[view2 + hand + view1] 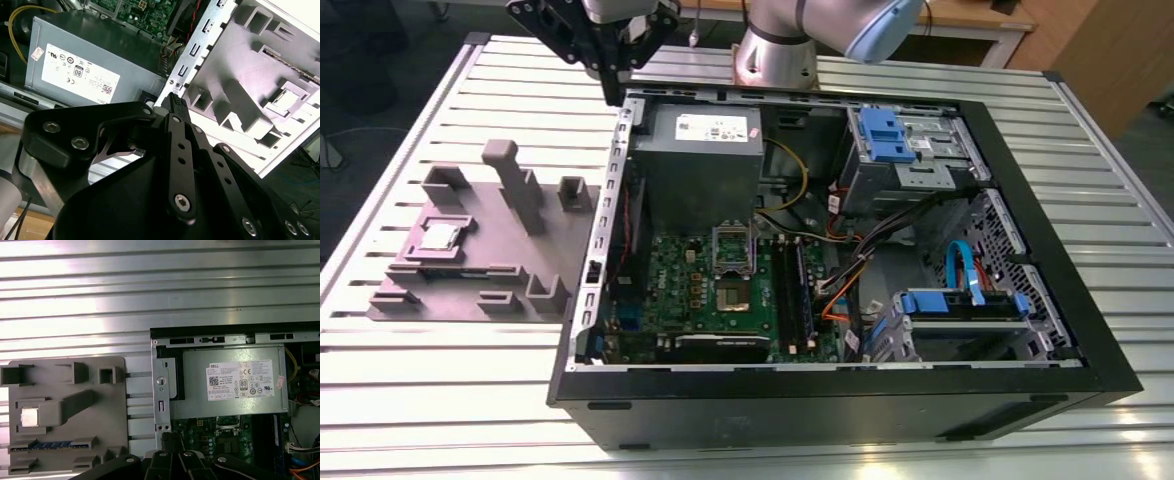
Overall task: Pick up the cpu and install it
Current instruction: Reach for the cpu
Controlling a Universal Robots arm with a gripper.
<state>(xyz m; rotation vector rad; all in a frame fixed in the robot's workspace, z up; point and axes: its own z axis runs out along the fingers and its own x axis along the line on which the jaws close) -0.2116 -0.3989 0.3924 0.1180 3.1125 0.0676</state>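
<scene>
1 cpu on tray, well apart from gripper, jaws seemingly closed

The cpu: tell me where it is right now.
The small square silvery-grey cpu lies in a pocket of the purple-grey plastic tray, on the exterior view's left, beside the open black computer case.

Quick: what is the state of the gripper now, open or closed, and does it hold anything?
Gripper: closed, holding nothing; the cpu lies on the tray.
</scene>
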